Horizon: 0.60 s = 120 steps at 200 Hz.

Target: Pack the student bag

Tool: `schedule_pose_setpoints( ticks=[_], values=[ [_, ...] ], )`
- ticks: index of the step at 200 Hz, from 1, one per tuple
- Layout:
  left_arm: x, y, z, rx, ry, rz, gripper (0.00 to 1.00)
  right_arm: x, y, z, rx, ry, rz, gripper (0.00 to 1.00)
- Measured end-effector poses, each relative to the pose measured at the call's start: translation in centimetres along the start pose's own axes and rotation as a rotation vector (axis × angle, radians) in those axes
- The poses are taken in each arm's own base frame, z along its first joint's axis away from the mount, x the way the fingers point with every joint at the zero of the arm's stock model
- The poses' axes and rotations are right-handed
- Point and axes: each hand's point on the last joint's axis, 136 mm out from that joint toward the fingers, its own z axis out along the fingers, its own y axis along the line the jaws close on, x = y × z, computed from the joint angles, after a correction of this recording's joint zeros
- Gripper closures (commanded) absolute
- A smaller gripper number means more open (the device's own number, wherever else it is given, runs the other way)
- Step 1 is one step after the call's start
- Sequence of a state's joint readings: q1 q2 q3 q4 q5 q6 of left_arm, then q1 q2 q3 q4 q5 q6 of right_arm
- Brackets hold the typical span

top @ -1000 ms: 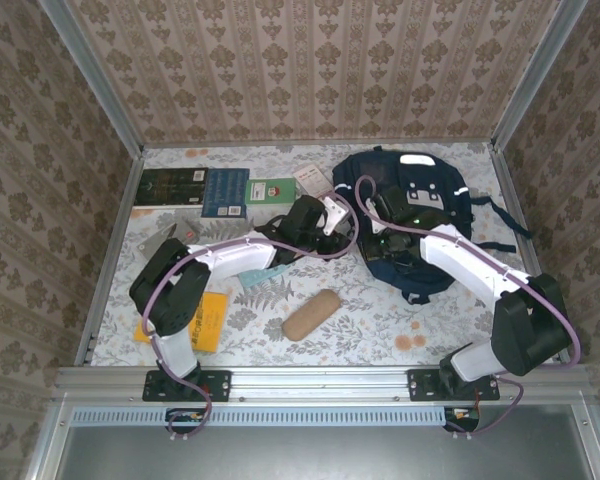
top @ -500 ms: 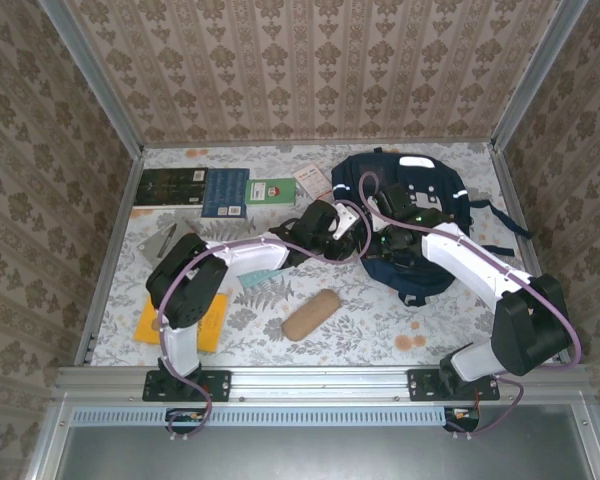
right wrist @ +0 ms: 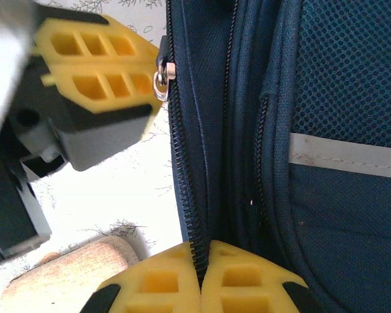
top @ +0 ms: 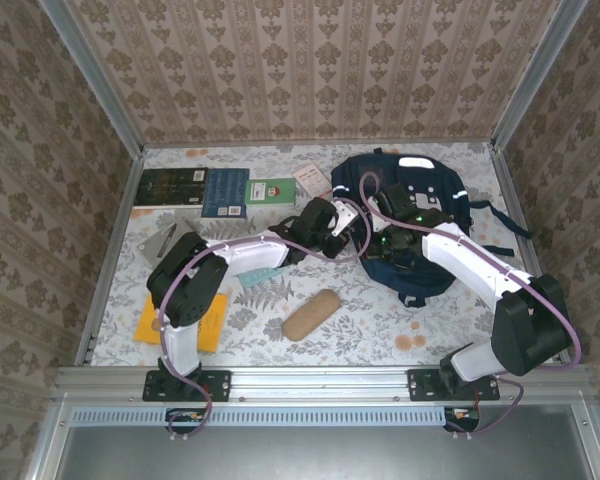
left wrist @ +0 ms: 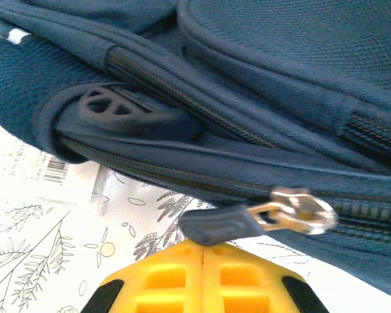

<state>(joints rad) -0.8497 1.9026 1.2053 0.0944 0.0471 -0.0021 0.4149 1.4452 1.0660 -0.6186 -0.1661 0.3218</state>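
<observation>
1. the student bag (top: 415,215) is found lying flat at the far right of the table (top: 380,320), front panel up.
2. the left gripper (left wrist: 202,246) is seen pressed together, with the dark zipper pull (left wrist: 221,225) lying just past its tips; the metal slider (left wrist: 300,210) lies just beyond.
3. the right gripper (right wrist: 202,251) is likewise pressed together, clamped on the bag's edge where the zipper track (right wrist: 186,195) runs in.
4. the arrangement is judged deliberate: the fabric is anchored by the right so the slider can be drawn along by the left without the bag being dragged.
5. the books (top: 195,188), the brown pouch (top: 311,313) and the orange booklet (top: 195,320) are noted outside the bag, so packing is judged not yet done.
</observation>
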Motion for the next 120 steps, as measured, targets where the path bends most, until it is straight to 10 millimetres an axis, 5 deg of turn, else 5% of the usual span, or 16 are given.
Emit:
schedule_pose_setpoints(
  ticks=[44, 54, 70, 120],
  values=[
    [-0.8, 4.5, -0.5, -0.013, -0.026, -0.128, 1.00, 0.8, -0.4, 0.4, 0.006, 0.018, 0.004, 1.00],
    [-0.8, 4.8, -0.6, -0.012, -0.027, -0.138, 0.78, 0.9, -0.4, 0.4, 0.007, 0.022, 0.005, 1.00],
    [-0.7, 4.1, -0.5, 0.004, -0.030, -0.133, 0.60, 1.0, -0.5, 0.4, 0.008, 0.022, 0.007, 1.00],
    [1.4, -0.7, -0.9, 0.033, -0.012, -0.045, 0.52, 0.9, -0.5, 0.4, 0.002, 0.023, 0.015, 1.00]
  ],
)
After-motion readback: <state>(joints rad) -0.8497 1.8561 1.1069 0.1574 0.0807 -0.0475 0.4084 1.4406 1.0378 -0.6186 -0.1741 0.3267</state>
